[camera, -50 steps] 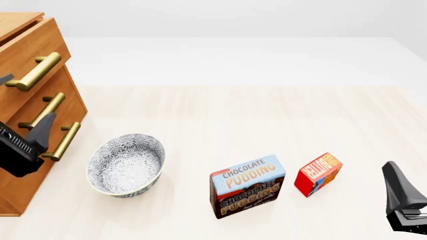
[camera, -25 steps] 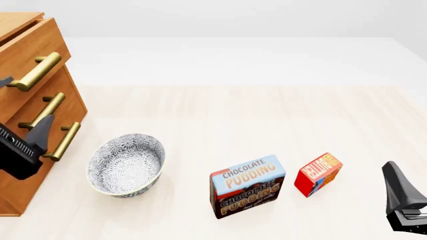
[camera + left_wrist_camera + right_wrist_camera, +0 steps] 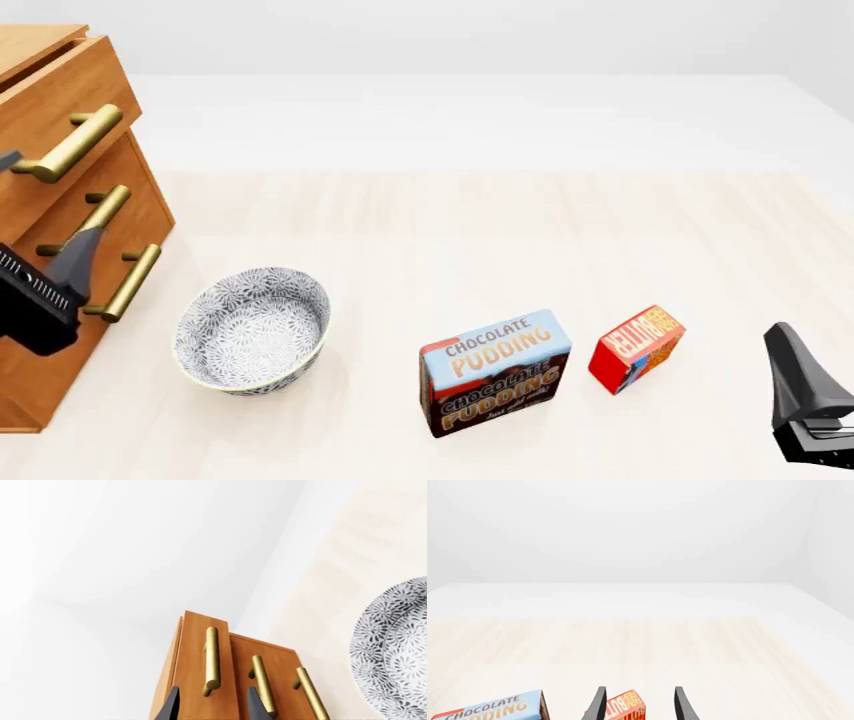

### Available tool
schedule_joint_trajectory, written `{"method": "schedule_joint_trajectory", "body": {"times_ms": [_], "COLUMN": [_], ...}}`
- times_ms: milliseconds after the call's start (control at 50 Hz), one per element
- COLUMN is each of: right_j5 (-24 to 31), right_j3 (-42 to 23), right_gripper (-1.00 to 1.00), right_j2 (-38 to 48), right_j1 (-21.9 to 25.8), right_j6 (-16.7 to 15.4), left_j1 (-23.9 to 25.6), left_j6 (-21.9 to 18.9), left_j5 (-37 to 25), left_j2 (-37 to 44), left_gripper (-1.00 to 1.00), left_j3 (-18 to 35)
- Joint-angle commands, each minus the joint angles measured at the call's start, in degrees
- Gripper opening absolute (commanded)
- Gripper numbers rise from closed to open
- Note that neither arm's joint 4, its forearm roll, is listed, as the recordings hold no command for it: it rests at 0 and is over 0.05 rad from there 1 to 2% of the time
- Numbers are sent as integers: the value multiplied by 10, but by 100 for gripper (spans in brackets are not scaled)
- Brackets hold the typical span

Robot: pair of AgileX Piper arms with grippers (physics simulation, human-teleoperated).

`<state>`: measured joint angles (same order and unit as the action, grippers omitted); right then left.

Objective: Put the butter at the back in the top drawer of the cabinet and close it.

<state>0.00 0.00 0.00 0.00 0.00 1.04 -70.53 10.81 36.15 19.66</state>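
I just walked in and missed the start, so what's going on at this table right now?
Two robot arms are working at a table. The left gripper is open and lined up on the brass handle of the top drawer of the cabinet, not gripping it. The right gripper is open too, facing the butter, which stands untouched on the table beside the chocolate pudding box. A patterned bowl sits near the cabinet.

left gripper (image 3: 40, 215): jaws parted, raised at left | right gripper (image 3: 639, 702): jaws parted, low
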Motion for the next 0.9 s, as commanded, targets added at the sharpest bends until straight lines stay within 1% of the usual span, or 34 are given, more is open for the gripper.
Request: {"method": "schedule_joint_trajectory", "body": {"times_ms": [20, 280, 600, 840, 900], "right_j5": [0, 0, 0, 0, 0], "right_j3": [0, 0, 0, 0, 0], "right_gripper": [100, 100, 100, 100, 100], "right_j2": [0, 0, 0, 0, 0], "right_j1": [0, 0, 0, 0, 0], "right_j6": [0, 0, 0, 0, 0], "left_j1": [-6, -2, -11, -14, -13], "left_j6": [-9, -9, -10, 2, 2], "left_j5": [7, 8, 25, 15, 24], "left_j2": [6, 23, 42, 49, 57], "left_gripper": [100, 100, 100, 100, 100], "left_j3": [2, 15, 13, 19, 18]}}
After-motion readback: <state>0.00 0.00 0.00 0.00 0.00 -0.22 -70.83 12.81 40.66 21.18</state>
